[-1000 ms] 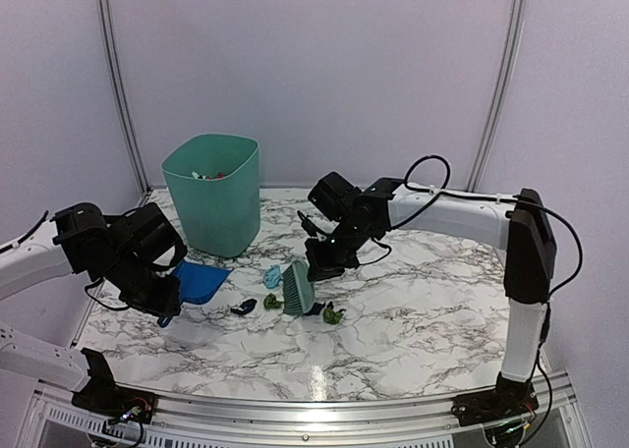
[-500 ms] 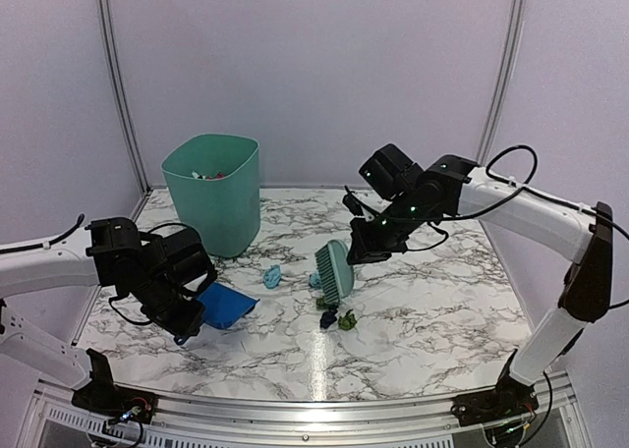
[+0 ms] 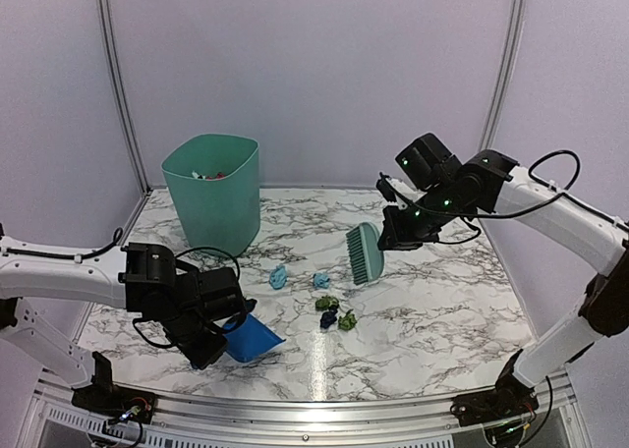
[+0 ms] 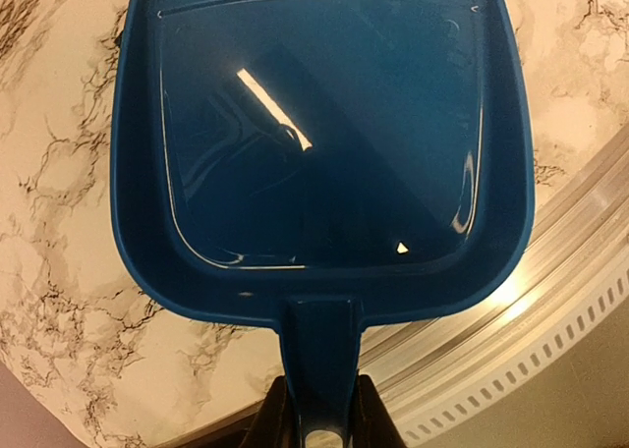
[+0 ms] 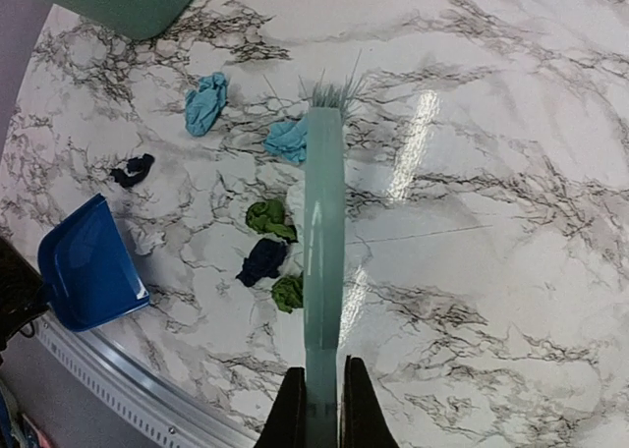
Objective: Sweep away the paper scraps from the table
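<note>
My left arm stretches low toward the 7 o'clock corner of the counter (image 3: 442, 310). The left pincer (image 3: 218, 346) is clenched on the handle of the blue dustpan (image 3: 252, 338), whose pan sits over the marble just inside the metal rail (image 3: 314, 407). Whether its lip touches, I cannot tell. My right arm arches in from 3 o'clock, the right pincer (image 3: 395, 234) clamped on the mint-green hand brush (image 3: 366, 253), head angled down. The paper scraps (image 3: 327, 303) lie mid-counter. Three green and dark blue wads are bunched at 7 o'clock of the brush, and two light blue ones lie toward 9 o'clock, with open marble all around. The teal waste bin (image 3: 211, 197) stands at 10 o'clock, with small red and white bits at its rim, too small to name.
</note>
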